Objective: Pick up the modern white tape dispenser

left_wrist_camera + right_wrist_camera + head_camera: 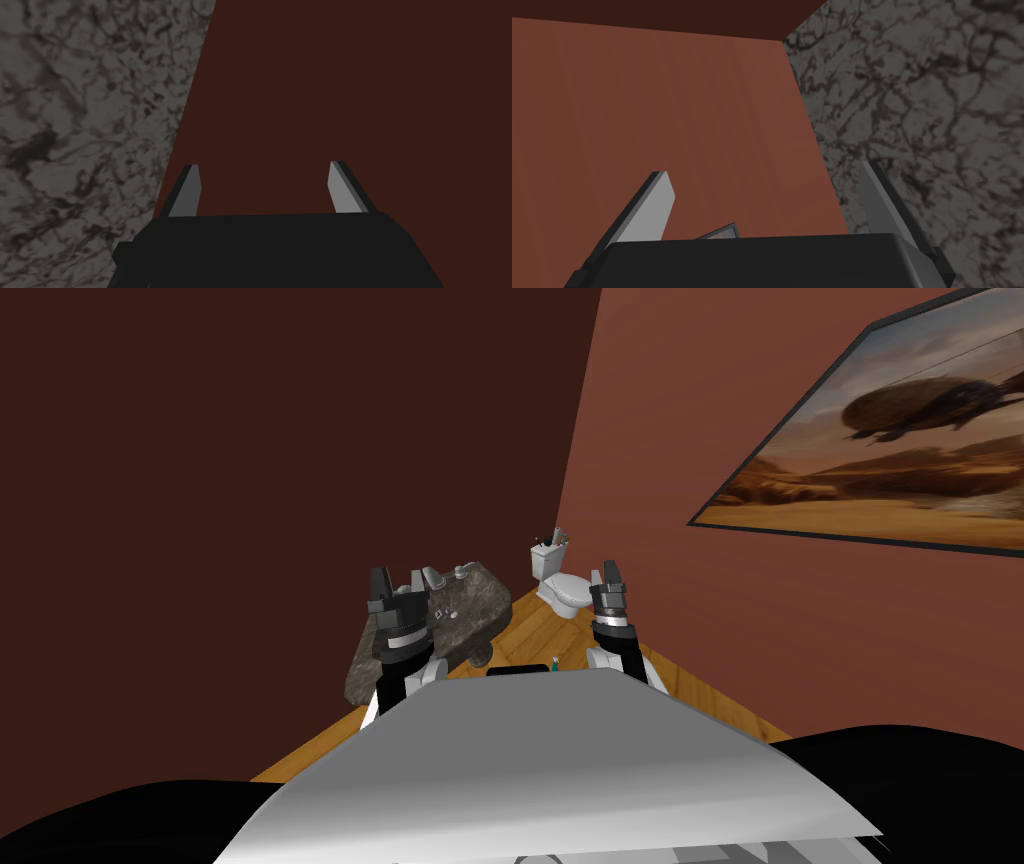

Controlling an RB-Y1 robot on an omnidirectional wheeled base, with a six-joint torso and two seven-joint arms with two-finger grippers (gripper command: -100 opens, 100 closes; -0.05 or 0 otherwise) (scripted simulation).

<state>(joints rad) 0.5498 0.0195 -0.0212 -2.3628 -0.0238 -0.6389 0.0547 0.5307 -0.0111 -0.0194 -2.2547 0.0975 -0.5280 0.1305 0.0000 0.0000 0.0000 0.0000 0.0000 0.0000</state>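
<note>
A dark marbled countertop [470, 613] stands against the dark red wall just ahead on my left. Some small light grey things [437, 579] sit near its back edge. I cannot tell which of them is the tape dispenser. My left gripper [396, 585] is raised in front of the countertop's near side. Its fingers [186, 192] stand open with nothing between them. My right gripper [609, 579] is held up beside the toilet, and it too is open and empty, as its fingers [652, 207] show.
A white toilet [562, 590] with items on its tank stands in the corner ahead. A large framed painting [880, 448] hangs on the right wall. Wooden floor [530, 633] runs between countertop and toilet. A small teal thing [555, 665] lies near my chest.
</note>
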